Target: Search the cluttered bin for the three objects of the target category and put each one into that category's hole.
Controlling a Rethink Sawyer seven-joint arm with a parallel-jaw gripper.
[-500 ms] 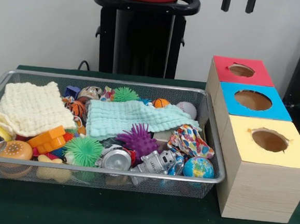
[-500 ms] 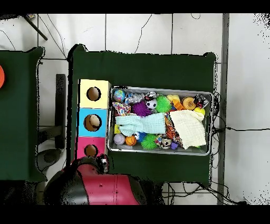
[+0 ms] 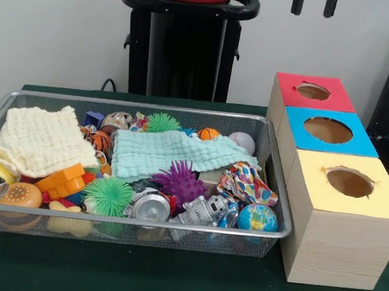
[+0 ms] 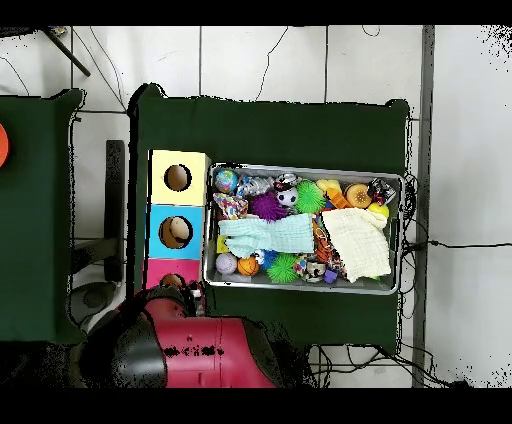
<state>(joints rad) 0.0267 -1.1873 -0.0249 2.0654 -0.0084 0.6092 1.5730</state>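
The silver wire-mesh bin (image 3: 144,105) sits left of three wooden boxes and is full of toys and cloths; it also shows in the overhead view (image 4: 300,168). A cream cloth (image 3: 40,140) and a mint cloth (image 3: 174,150) cover part of the pile. A purple spiky ball (image 3: 180,180), green spiky balls (image 3: 108,194), a globe ball (image 3: 257,218), a baseball (image 3: 243,142) and a silver robot toy (image 3: 203,212) lie in it. My gripper (image 3: 315,3) shows only as two dark tips at the top edge, apart and empty, high above the red box.
The boxes have round holes in a red lid (image 3: 287,85), a blue lid (image 3: 366,142) and a yellow lid (image 3: 385,201). In the overhead view my red arm (image 4: 190,350) covers most of the red box (image 4: 155,270). The black pedestal (image 3: 185,50) stands behind the bin.
The gripper tips have shifted slightly to the right in the front view. In the overhead view the arm has swung further over the red box. The bin's contents have not moved.
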